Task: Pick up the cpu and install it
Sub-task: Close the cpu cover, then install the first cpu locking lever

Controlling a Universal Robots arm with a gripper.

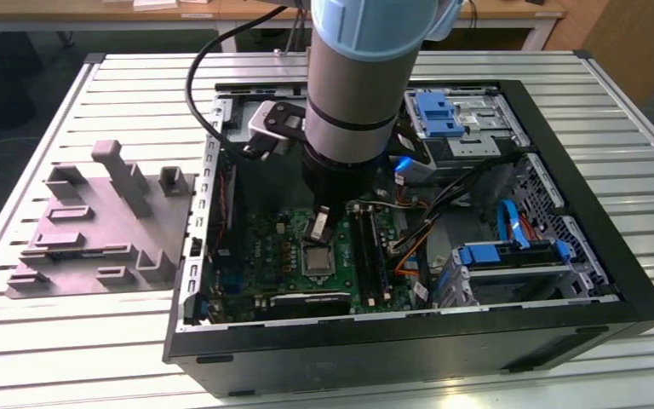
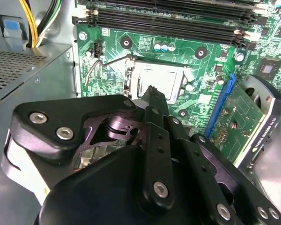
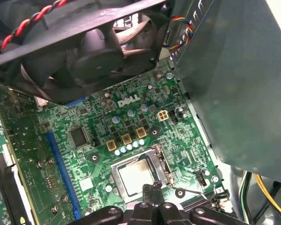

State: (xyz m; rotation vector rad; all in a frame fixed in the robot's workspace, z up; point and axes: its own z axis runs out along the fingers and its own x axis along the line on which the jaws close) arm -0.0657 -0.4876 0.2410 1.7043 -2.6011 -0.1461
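Observation:
The cpu (image 3: 135,174) is a pale silvery square lying flat inside the metal-framed socket (image 3: 160,161) of the green motherboard (image 3: 98,136). It also shows in the second wrist view as the cpu (image 2: 158,79) and in the exterior view as the cpu (image 1: 318,258). My gripper (image 1: 319,225) hangs just above the socket inside the open computer case. Its fingertips (image 3: 148,189) are dark and pressed close together over the chip's edge, with nothing seen between them. The thin wire lever (image 2: 91,71) of the socket stands out to one side.
A black fan (image 3: 84,47) hangs over the board near the socket. Memory slots (image 2: 168,21) run beside it, and a card with a blue slot (image 2: 225,101) is close by. Cables and blue drive bays (image 1: 509,251) fill the case on the exterior view's right. A grey fixture (image 1: 100,230) lies outside the case.

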